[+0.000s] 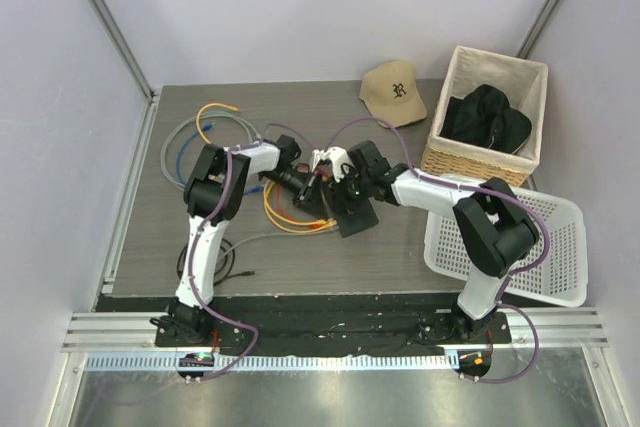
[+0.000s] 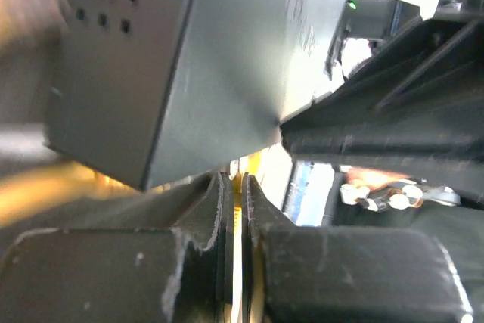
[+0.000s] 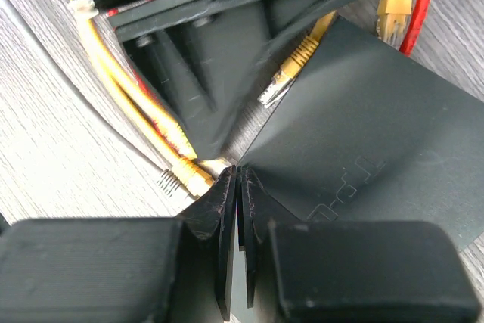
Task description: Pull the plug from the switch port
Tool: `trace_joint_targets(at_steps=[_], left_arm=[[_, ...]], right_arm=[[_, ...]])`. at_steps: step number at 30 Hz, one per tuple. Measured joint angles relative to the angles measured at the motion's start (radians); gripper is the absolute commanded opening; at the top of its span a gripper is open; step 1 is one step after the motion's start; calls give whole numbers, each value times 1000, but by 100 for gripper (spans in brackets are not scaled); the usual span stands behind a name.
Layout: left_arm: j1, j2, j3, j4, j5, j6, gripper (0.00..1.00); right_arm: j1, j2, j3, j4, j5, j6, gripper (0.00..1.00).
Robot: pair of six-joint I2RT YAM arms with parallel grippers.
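Observation:
The switch [image 1: 357,215] is a flat black box in the middle of the table. It fills the upper left of the left wrist view [image 2: 189,58] and the right of the right wrist view [image 3: 370,126]. My left gripper [image 1: 312,187] is shut [image 2: 235,179] beside a yellow plug [image 3: 185,175] at the switch's near corner; whether the plug sits in a port is hidden. My right gripper [image 1: 340,187] is shut [image 3: 238,172], its tips against the switch. Two loose yellow plugs [image 3: 287,73] lie on and beside the switch.
Coiled grey, blue and orange cables [image 1: 200,137] lie at the left. A tan cap [image 1: 393,92] lies at the back. A wicker basket [image 1: 487,162] holds a black garment [image 1: 487,117]. A white plastic basket [image 1: 530,247] stands at the right. A red cable [image 3: 423,5] runs past the switch.

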Motion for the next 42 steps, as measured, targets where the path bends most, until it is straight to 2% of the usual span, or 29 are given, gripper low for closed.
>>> trace_joint_targets(at_steps=[5, 10, 14, 18, 19, 22, 25, 27, 31, 35, 37, 42], left_arm=[[10, -60, -123, 10, -5, 20, 0], [8, -84, -39, -85, -89, 102, 0], [8, -96, 117, -190, -183, 198, 39], [20, -105, 245, -322, -243, 265, 51], [30, -121, 240, -337, -246, 267, 59], [77, -224, 124, -318, -277, 240, 63], [135, -409, -41, -253, -398, 176, 66], [156, -541, -129, -172, -554, 116, 67], [151, -704, -210, -65, -819, 40, 67], [161, -660, -219, -10, -969, -38, 67], [177, -600, -224, 8, -1025, -82, 63], [203, -475, -229, 16, -1078, -168, 58]], right_arm=[[4, -2, -10, 1, -9, 0, 13], [7, -2, -11, 2, -10, 0, 13], [7, -2, -11, 2, -10, 0, 13], [7, -2, -11, 2, -10, 0, 13], [7, -2, -12, 3, -11, 0, 13], [7, -3, -17, 10, -13, 0, 13], [7, -7, -23, 14, -13, 0, 13], [7, -7, -24, 15, -13, -1, 13], [7, -7, -24, 16, -13, -1, 13], [7, -7, -24, 16, -16, -1, 13], [7, -7, -24, 16, -16, -1, 13], [8, -7, -24, 15, -16, -1, 13]])
